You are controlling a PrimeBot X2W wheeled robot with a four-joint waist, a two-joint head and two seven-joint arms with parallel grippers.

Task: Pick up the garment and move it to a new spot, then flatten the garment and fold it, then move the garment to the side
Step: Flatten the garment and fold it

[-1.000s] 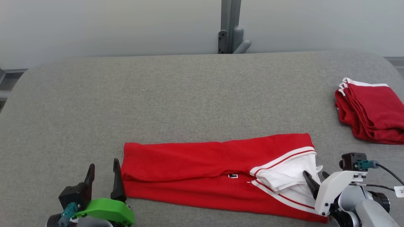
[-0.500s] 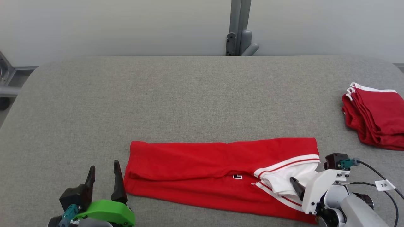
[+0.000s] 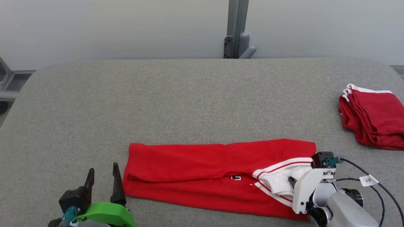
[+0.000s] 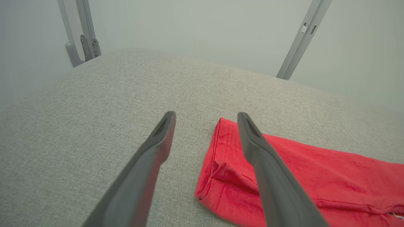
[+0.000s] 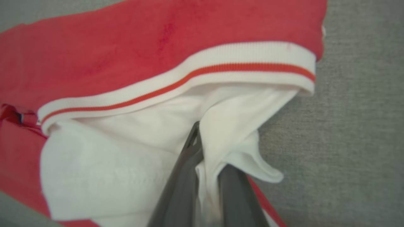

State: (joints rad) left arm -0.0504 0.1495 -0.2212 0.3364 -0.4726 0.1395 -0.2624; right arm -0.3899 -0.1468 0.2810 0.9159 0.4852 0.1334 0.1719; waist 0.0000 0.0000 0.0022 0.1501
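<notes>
Head view, 7 o'clock: left claw (image 3: 103, 167), fingers apart, gripping nothing, just beside the left end of the red garment (image 3: 195, 164), folded in a long strip on the grey bench (image 3: 189, 94). 5 o'clock: right claw (image 3: 293, 183), clamped together on white fabric at the garment's right end. Farther out, 3 o'clock: stack of folded red clothes (image 3: 375, 123), well apart.

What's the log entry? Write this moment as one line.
garment: long folded strip on table | right gripper: shut on garment's white fabric | left gripper: open, beside garment's left end
</notes>
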